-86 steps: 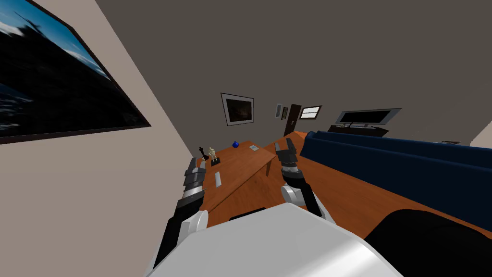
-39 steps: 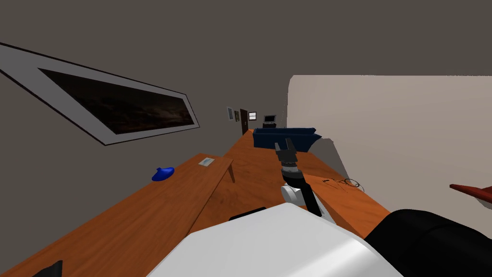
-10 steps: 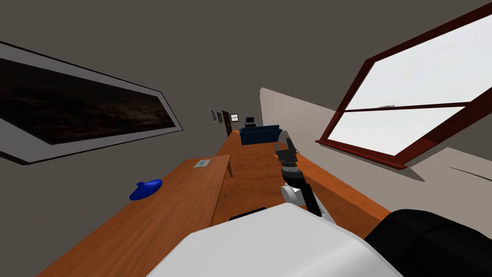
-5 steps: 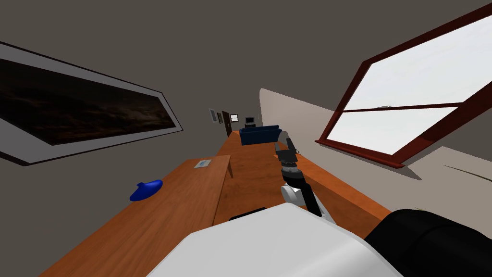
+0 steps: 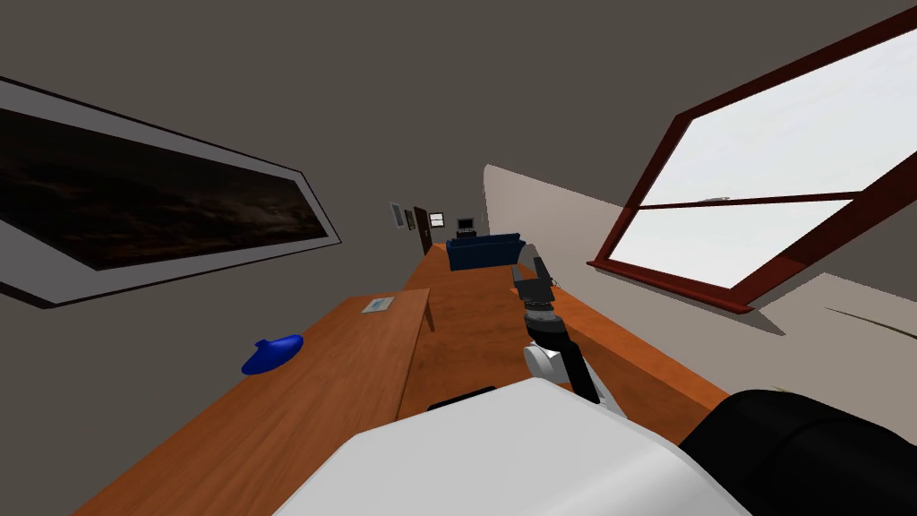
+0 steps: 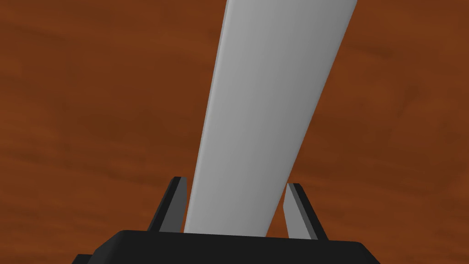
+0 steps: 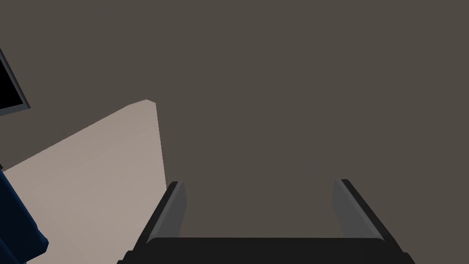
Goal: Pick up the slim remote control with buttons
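The left jaws are closed on the remote [image 6: 270,114], a slim, plain light grey slab. Its near end sits between the two fingers [image 6: 174,206], one against its side and the other just beside the opposite side. Brown wood lies behind the remote; I cannot tell whether that is the surface or the floor. In the head view, the wooden surface [image 5: 340,385] carries a blue object [image 5: 271,353] and, toward its far end, a small pale flat item [image 5: 377,305]. The right arm [image 5: 557,348] reaches out to the right of the surface, its jaws wide apart and holding nothing.
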Motion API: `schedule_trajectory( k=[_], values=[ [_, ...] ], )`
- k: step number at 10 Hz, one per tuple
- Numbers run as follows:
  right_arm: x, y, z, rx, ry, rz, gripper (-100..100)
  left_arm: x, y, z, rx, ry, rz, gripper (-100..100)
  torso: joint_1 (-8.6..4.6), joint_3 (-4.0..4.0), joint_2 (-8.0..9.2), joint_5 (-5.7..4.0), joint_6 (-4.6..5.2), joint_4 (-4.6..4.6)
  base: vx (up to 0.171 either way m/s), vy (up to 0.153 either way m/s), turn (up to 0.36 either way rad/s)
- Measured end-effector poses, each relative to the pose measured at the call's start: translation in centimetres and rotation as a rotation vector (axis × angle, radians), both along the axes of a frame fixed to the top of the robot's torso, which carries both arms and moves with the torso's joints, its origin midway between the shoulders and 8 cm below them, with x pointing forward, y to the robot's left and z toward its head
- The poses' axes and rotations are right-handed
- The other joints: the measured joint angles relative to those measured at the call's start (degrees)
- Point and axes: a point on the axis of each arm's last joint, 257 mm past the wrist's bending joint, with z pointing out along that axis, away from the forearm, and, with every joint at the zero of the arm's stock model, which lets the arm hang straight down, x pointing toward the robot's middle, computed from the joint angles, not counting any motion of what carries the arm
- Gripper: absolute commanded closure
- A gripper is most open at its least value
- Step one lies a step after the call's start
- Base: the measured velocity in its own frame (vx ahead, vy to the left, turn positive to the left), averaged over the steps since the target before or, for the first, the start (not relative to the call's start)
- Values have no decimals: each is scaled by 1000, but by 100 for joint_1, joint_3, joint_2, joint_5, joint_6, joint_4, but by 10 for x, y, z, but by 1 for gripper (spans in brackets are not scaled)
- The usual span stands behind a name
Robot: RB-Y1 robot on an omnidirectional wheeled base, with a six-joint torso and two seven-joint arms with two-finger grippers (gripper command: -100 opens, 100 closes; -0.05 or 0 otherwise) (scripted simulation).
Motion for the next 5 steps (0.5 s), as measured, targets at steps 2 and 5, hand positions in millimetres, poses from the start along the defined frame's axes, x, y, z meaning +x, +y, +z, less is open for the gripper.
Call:
schedule_trajectory(
  k=[2,5],
  values=[
    [0,0,0,0,0,0,0,1,2,3,0,-2,0,100,-9,1,1,-3,-2,0,-2,-34,22],
    [0,0,0,0,0,0,0,2,7,13,-2,-4,-1,0,-13,1,1,-5,0,0,-1,-19,7]
  ],
)
